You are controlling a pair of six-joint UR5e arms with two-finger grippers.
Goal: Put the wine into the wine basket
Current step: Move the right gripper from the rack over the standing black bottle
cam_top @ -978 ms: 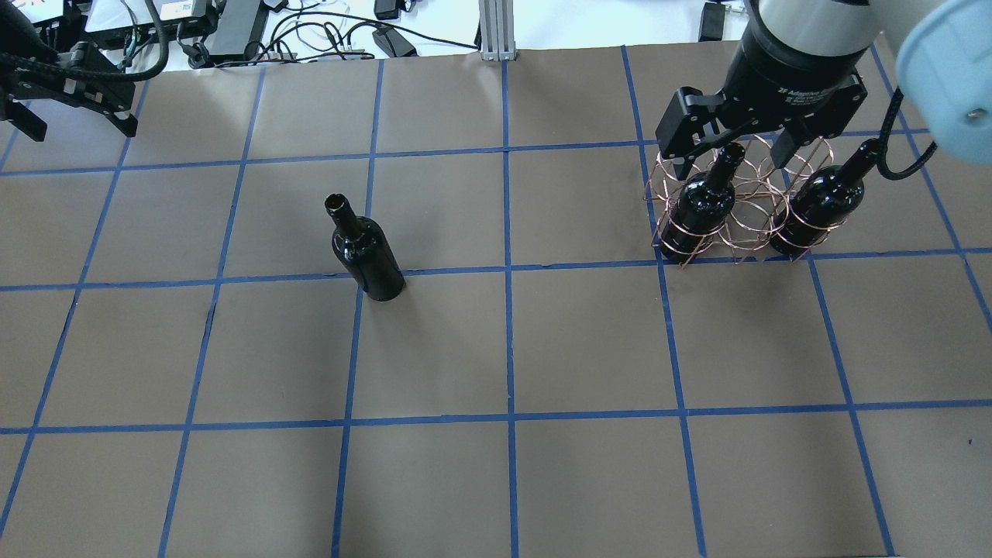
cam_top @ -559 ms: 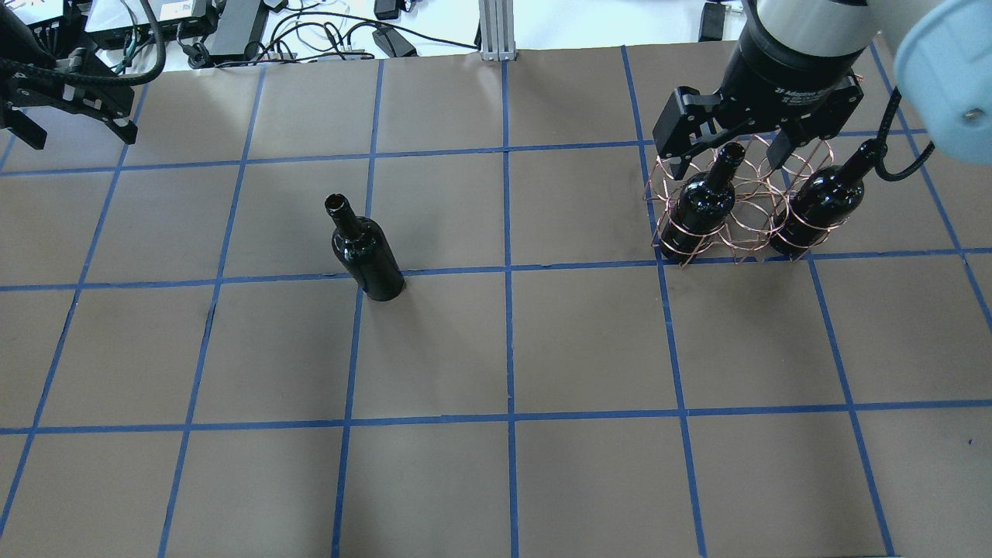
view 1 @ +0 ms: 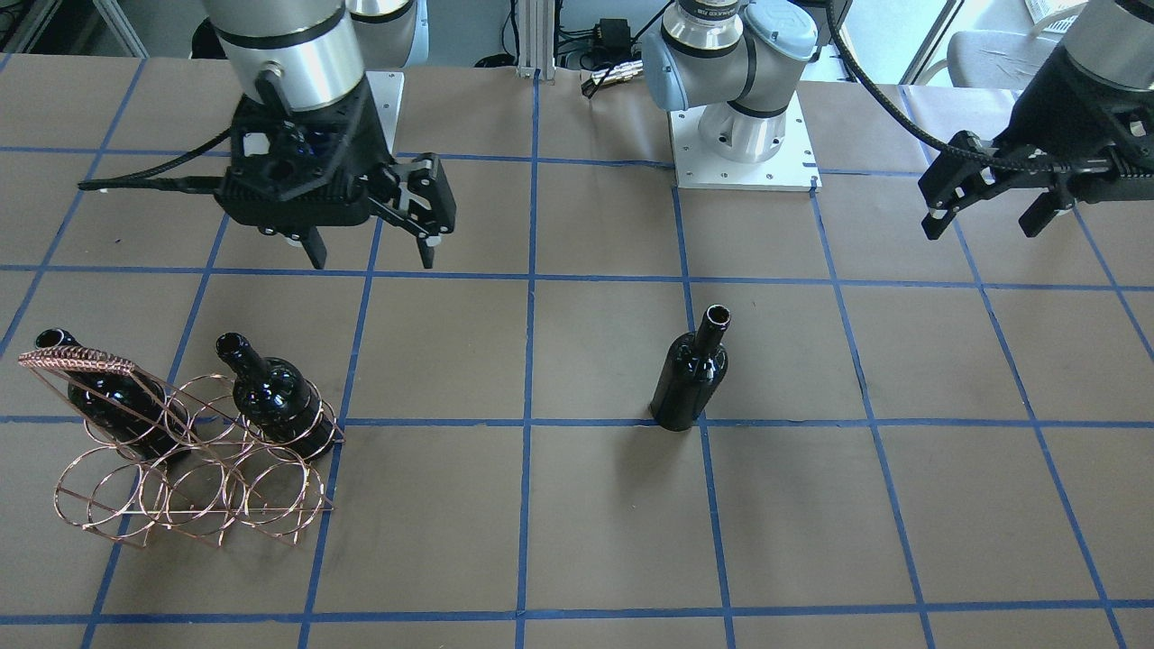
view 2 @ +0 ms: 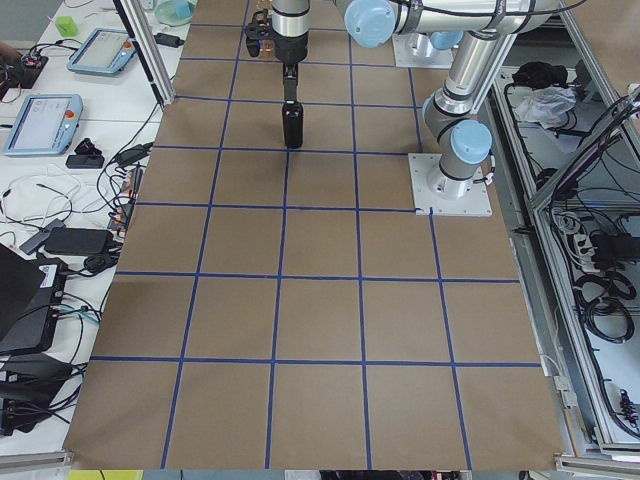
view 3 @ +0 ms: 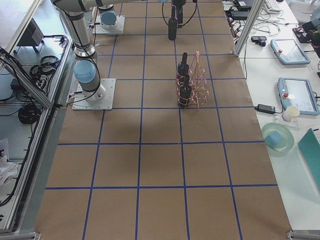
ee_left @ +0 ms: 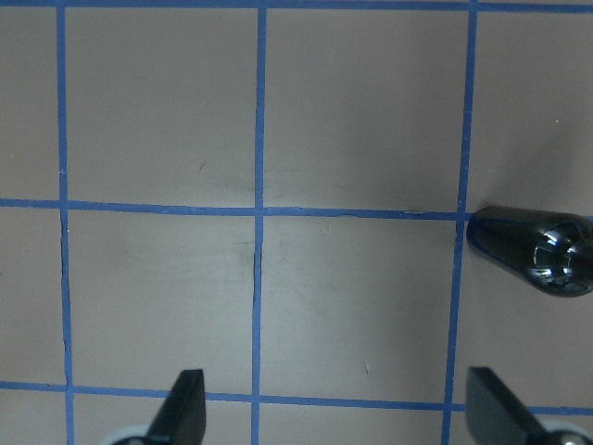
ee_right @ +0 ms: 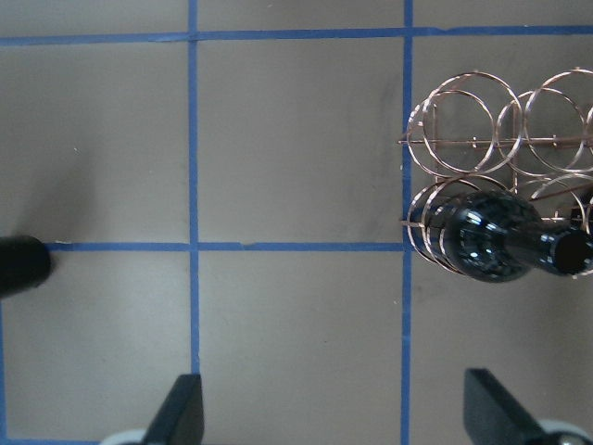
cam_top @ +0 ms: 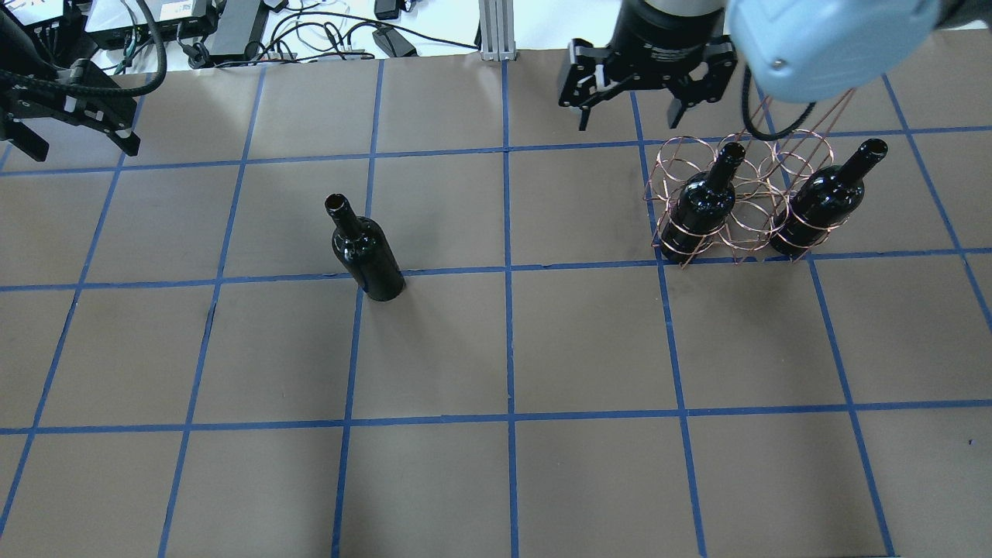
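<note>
Front: right gripper [view 1: 370, 260] wide apart, empty, raised; copper wire-ring basket [view 1: 189, 469] below, off to one side, seated black bottles [view 1: 275, 406] in two end rings.
Overhead: left gripper [cam_top: 76, 143] spread, empty; loose glossy black glass wine bottle [cam_top: 366, 252] upright on brown table [cam_top: 589, 341], well apart from both.
Left wrist: bottle ahead, inboard of gripper.
</note>
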